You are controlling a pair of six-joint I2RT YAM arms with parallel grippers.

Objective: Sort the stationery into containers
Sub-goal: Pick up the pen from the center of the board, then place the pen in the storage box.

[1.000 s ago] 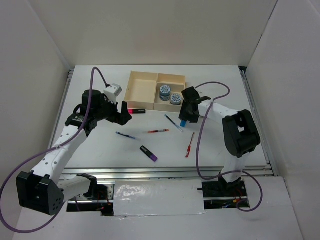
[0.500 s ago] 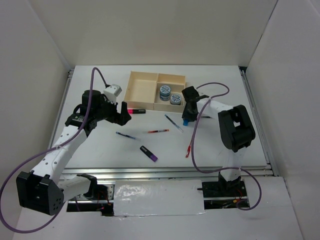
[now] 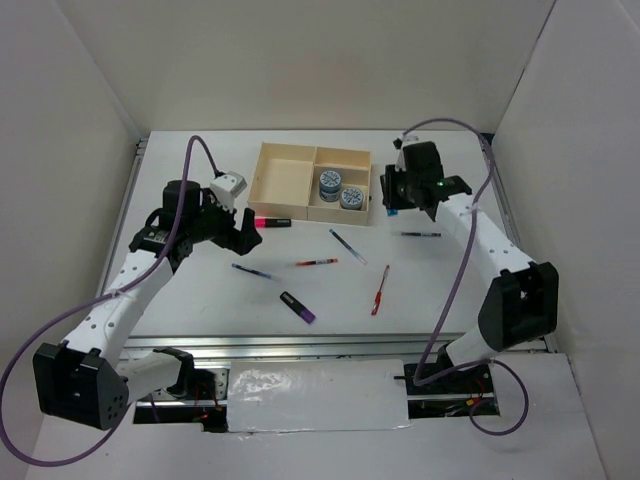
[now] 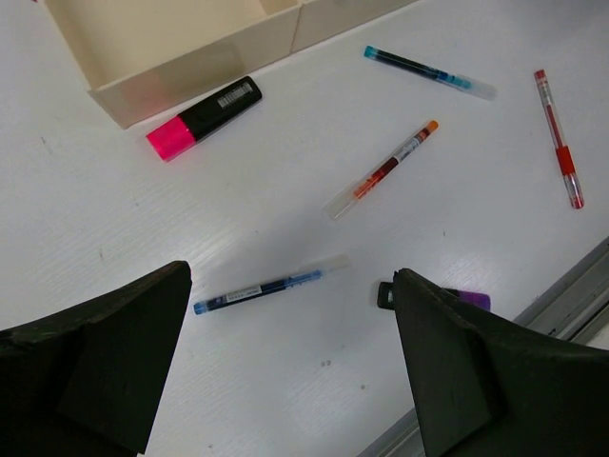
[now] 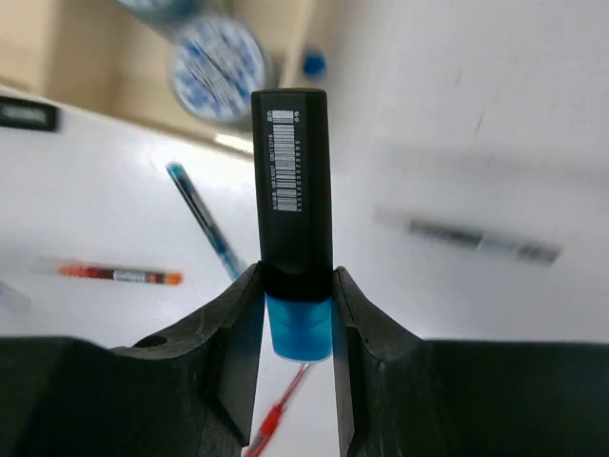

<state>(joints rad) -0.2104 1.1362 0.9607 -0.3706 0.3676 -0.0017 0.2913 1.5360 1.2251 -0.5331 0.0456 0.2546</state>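
Now lifted off the white table point(image 3: 200, 290), the right gripper point(image 3: 393, 196) has swung from the pens at mid-table to a spot just beside the right wall of the pale beige wooden tray point(image 3: 285, 185). That leaves a thin black pen point(image 3: 420, 234) in plain view; the left arm has not moved. The right arm lies between that gripper and the table's right edge. Its fingers point(image 5: 238, 314), partly closed, pinch a short black highlighter with a blue end point(image 5: 292, 190) at that end.

The left gripper point(image 4: 290, 381) hangs spread wide and empty above a thin blue pen point(image 4: 257, 289). Two round blue-white items sit in the tray's right side. A pink-ended black highlighter point(image 4: 205, 117) lies just outside its near wall. A purple-ended black highlighter point(image 3: 297, 307), a teal pen point(image 4: 428, 72), an orange-tipped pen point(image 4: 385, 169) and a red pen point(image 4: 559, 138) lie loose on the table.
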